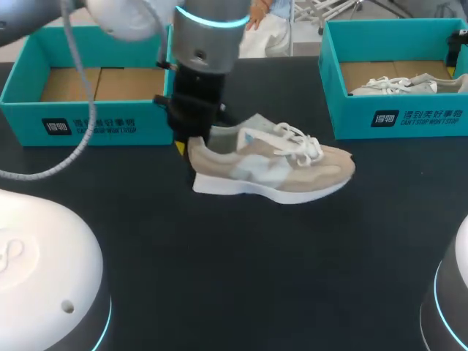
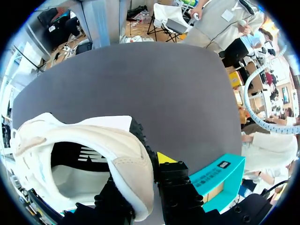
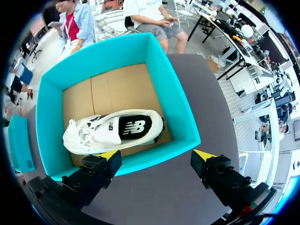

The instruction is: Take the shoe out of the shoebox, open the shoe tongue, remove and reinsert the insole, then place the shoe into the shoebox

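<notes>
Shoe: the beige shoe (image 1: 274, 164) is out of both boxes, over the worktop (image 1: 241, 270). Its long axis runs across, toe to my right.
Left pincer: the left pincer (image 1: 186, 146) is clamped on the heel wall, one finger inside and one outside.
Key relation: the insole (image 2: 89, 154) lies just ahead of those fingers, toward the toe, so the left arm is nearer.
Right pincer: the right pincer (image 3: 157, 161) is spread wide and holds nothing. It hangs above the right shoebox (image 3: 183, 122), which holds a white shoe (image 3: 112, 131).
Left shoebox: the left shoebox (image 1: 88, 121) has no shoe in it.
Print: there is dark lettering on the box fronts and a logo on the insole, neither read out.
</notes>
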Controlling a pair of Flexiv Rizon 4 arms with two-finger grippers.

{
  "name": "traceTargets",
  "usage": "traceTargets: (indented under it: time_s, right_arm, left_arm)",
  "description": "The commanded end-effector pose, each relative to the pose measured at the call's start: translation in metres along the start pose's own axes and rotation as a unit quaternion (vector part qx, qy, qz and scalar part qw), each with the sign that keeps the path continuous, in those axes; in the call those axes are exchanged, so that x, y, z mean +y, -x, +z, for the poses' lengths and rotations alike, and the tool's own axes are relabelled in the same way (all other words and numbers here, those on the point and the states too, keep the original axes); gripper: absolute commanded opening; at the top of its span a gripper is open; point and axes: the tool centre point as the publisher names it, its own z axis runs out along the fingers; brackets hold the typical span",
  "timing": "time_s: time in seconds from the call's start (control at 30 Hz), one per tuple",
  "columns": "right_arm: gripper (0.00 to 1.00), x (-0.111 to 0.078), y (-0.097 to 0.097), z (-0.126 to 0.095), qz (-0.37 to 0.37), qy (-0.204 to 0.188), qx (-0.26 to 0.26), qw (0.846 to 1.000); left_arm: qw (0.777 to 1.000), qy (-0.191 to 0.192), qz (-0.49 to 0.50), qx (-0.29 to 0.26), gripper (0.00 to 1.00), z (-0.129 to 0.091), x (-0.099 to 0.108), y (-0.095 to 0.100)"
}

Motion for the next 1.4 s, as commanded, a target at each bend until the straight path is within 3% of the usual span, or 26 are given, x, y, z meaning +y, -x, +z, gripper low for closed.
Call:
traceTargets:
  time_s: [0.03, 0.27, 0.57, 0.77, 1.2, 1.4]
  right_arm:
    - [1.00, -0.001, 0.000, 0.000, 0.001, 0.001, 0.000, 1.000]
    - [1.00, -0.001, 0.000, 0.000, 0.001, 0.001, 0.000, 1.000]
    - [1.00, -0.001, 0.000, 0.000, 0.001, 0.001, 0.000, 1.000]
    - [1.00, -0.001, 0.000, 0.000, 0.001, 0.001, 0.000, 1.000]
    - [1.00, -0.001, 0.000, 0.000, 0.001, 0.001, 0.000, 1.000]
    - [1.00, -0.001, 0.000, 0.000, 0.001, 0.001, 0.000, 1.000]
  left_arm:
    - [1.000, 0.007, 0.000, 0.009, 0.00, 0.007, -0.003, 0.019]
    - [0.999, 0.034, -0.024, 0.005, 0.00, 0.045, -0.006, 0.017]
    - [0.997, 0.029, -0.064, 0.012, 0.00, 0.097, -0.003, 0.003]
    - [0.994, 0.021, -0.108, -0.003, 0.00, 0.110, 0.001, -0.010]
    - [0.993, 0.011, -0.104, 0.047, 0.00, 0.164, -0.009, -0.004]
    - [0.992, 0.028, -0.110, 0.052, 0.00, 0.176, -0.011, -0.005]
